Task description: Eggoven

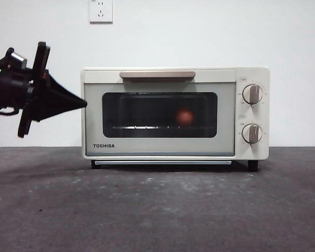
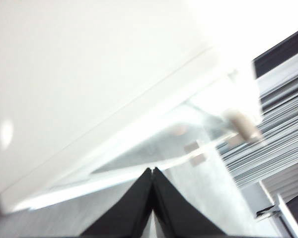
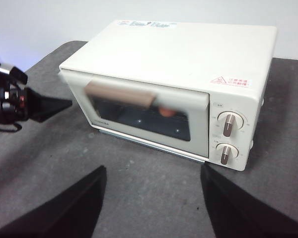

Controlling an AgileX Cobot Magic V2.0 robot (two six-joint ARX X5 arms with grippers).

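The cream TOSHIBA oven (image 1: pixel 163 148) stands in the middle of the dark table with its door slightly ajar. Behind the dark glass window the reddish-brown egg (image 1: pixel 185 116) rests on the rack, right of centre. In the right wrist view the oven (image 3: pixel 188 54) shows whole, with the egg (image 3: pixel 166 112) dim behind its handle. My left gripper (image 1: pixel 83 105) is shut and empty, its tip close to the oven's left front edge at window height. In its own view the left gripper (image 2: pixel 152 170) points along the oven's bright side (image 2: pixel 89 74). My right gripper (image 3: pixel 153 171) hangs open, high above the table in front of the oven.
Two grey knobs (image 1: pixel 252 94) sit one above the other on the oven's right panel, and a tan handle (image 1: pixel 157 74) runs along the door's top. The dark grey table (image 1: pixel 157 210) stretches in front. A white wall with a socket (image 1: pixel 101 10) stands behind.
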